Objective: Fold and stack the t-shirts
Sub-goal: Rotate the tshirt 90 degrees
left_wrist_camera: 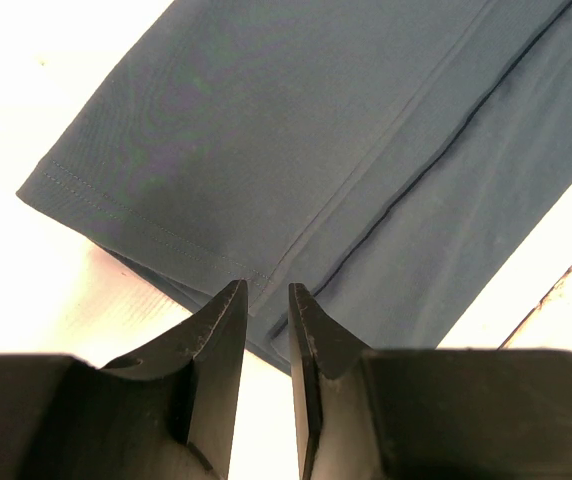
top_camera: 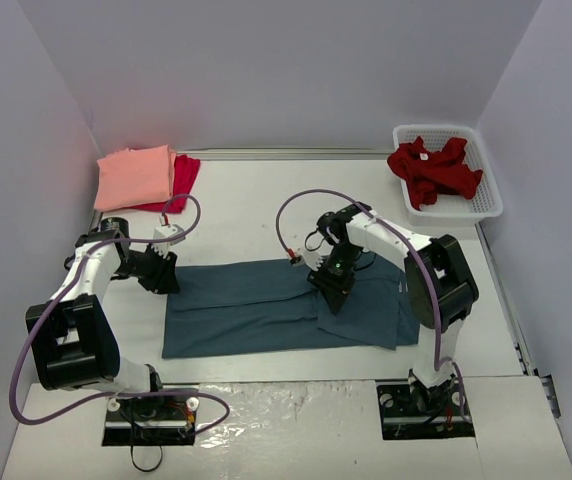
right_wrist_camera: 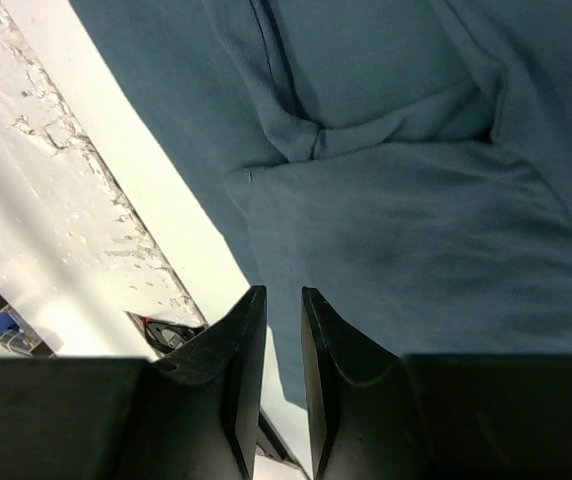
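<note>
A large slate-blue t-shirt [top_camera: 256, 305] lies spread across the middle of the table, with its right part folded over in a rumpled layer [right_wrist_camera: 416, 230]. My left gripper [top_camera: 162, 276] hovers at the shirt's left end. In the left wrist view its jaws [left_wrist_camera: 266, 290] stand a narrow gap apart with nothing between them, just short of the hemmed corner [left_wrist_camera: 296, 120]. My right gripper [top_camera: 334, 292] hangs over the folded right part, slightly open and empty [right_wrist_camera: 284, 295]. A folded salmon-pink t-shirt [top_camera: 136, 177] rests on a crimson one [top_camera: 184, 178] at the back left. A dark red t-shirt [top_camera: 434, 170] lies crumpled in the basket.
The white lattice basket [top_camera: 488, 200] stands at the back right corner. White walls close in the table on three sides. A raised strip [top_camera: 296, 395] with both arm bases runs along the near edge. Purple cables loop above each arm.
</note>
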`<control>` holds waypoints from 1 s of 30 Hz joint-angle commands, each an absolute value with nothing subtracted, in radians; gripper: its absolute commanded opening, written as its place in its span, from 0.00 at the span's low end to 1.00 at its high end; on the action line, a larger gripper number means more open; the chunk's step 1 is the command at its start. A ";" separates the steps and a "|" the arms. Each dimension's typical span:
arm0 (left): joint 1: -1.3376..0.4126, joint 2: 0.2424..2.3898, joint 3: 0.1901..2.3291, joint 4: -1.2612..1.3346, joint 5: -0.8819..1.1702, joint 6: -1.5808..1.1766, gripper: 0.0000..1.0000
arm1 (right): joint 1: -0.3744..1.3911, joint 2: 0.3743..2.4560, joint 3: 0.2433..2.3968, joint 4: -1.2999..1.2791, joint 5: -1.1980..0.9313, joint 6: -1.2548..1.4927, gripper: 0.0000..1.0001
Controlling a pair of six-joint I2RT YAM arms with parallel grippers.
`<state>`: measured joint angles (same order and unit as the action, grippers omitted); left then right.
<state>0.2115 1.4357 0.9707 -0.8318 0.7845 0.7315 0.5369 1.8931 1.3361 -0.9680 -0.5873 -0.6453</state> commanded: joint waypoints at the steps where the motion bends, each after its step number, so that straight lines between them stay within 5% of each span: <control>1: 0.219 1.391 0.979 -0.850 0.808 0.753 0.23 | 0.523 1.815 1.310 -1.000 -0.529 -0.617 0.17; 8: 0.219 1.405 1.011 -0.888 0.816 0.785 0.23 | 0.437 1.775 1.258 -0.950 -0.404 -0.554 0.00; 30: 0.219 1.442 1.016 -0.881 0.782 0.839 0.23 | 0.268 1.837 1.150 -0.873 -0.219 -0.542 0.00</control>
<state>0.2115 1.4540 0.9745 -0.8577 0.7658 0.8085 0.2821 1.7882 1.1400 -0.8650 -0.2615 -0.5507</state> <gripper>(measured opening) 0.232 0.001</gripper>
